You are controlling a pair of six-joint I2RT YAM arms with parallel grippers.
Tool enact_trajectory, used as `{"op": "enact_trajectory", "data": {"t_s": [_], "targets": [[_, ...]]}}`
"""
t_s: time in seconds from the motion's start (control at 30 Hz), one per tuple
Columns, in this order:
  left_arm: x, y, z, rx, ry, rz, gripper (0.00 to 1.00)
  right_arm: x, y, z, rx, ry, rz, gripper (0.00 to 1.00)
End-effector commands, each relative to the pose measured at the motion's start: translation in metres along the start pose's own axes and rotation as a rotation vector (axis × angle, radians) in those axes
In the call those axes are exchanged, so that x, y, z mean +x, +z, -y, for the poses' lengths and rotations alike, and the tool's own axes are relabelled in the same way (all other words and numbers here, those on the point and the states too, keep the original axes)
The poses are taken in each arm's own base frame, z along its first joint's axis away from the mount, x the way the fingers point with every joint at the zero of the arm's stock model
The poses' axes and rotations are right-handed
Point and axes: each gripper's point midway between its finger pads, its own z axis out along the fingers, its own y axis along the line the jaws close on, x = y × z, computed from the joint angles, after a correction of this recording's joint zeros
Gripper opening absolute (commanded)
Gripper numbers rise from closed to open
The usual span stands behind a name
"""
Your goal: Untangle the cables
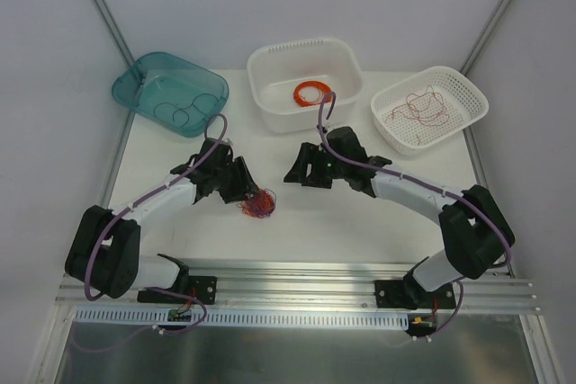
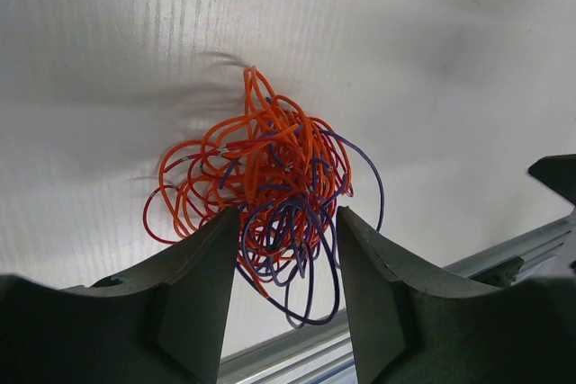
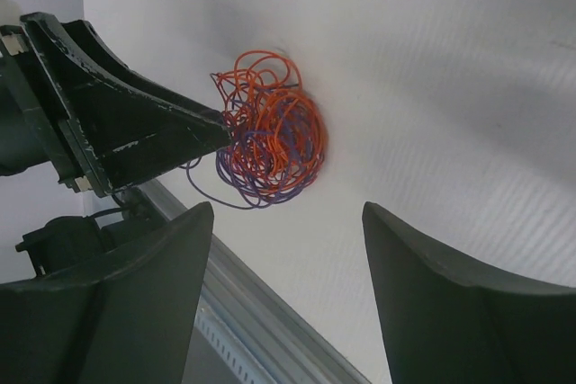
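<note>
White tabletop [image 1: 360, 222] fills the overhead view, with pale walls around it. The cables [image 1: 258, 203] lie as one small clump at centre frame, just lower right of the left gripper [image 1: 245, 186]. At this size the clump shows no clear long axis and single strands cannot be made out. The right gripper [image 1: 295, 174] sits to the clump's upper right, apart from it.

From the left wrist, the clump is roughly round, orange strands over purple ones, with one narrow loop poking toward the top of the frame. The left claw's jaws stand partly apart around the clump's lower part. Strands reach both inner faces, but whether they are pinched cannot be told. The lowest loops show between the fingers.

From the right wrist, the clump is a slightly upright oval above centre. One dark left finger [image 3: 180, 132] touches its left edge. The right claw's jaws gape wide along the bottom edge, holding nothing, with their bases cut off by the frame.
</note>
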Motion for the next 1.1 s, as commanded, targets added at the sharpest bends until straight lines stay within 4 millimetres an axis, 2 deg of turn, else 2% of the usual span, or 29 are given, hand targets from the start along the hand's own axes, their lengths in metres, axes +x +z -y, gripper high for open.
{"op": "enact_trajectory", "data": {"t_s": [0.0, 0.1, 0.3, 0.4, 0.7, 0.73, 0.83, 0.87, 0.93, 1.0, 1.07], "targets": [[0.005, 0.003, 0.007, 0.039, -0.016, -0.012, 0.47, 0.008, 0.015, -0.025, -0.093, 0.062, -0.019, 0.70], [0.006, 0.002, 0.007, 0.047, -0.014, -0.009, 0.47, 0.025, 0.027, -0.028, -0.098, 0.061, -0.066, 0.64], [0.010, 0.001, 0.005, 0.055, -0.008, -0.011, 0.46, 0.044, 0.052, -0.022, -0.099, 0.102, -0.116, 0.50], [0.013, 0.001, 0.004, 0.061, -0.006, -0.016, 0.46, 0.045, 0.060, -0.028, -0.130, 0.108, -0.123, 0.44], [0.017, 0.003, 0.001, 0.059, 0.003, -0.022, 0.46, 0.052, 0.084, -0.023, -0.127, 0.097, -0.150, 0.34], [0.017, 0.004, -0.001, 0.055, 0.003, -0.025, 0.47, 0.053, 0.085, -0.022, -0.123, 0.096, -0.154, 0.34], [0.017, 0.005, -0.002, 0.051, 0.010, -0.024, 0.47, 0.054, 0.085, -0.020, -0.116, 0.081, -0.158, 0.19], [0.017, 0.006, -0.004, 0.043, 0.009, -0.021, 0.47, 0.051, 0.082, -0.023, -0.122, 0.072, -0.151, 0.10], [0.018, 0.007, -0.007, 0.032, 0.010, -0.021, 0.47, 0.051, 0.076, -0.022, -0.107, 0.042, -0.154, 0.02], [0.017, 0.010, -0.012, 0.008, 0.010, -0.014, 0.48, 0.038, 0.064, -0.034, -0.110, -0.006, -0.120, 0.01], [0.019, 0.013, -0.019, -0.018, 0.003, -0.015, 0.48, 0.034, 0.051, -0.033, -0.080, -0.075, -0.119, 0.01]]}}
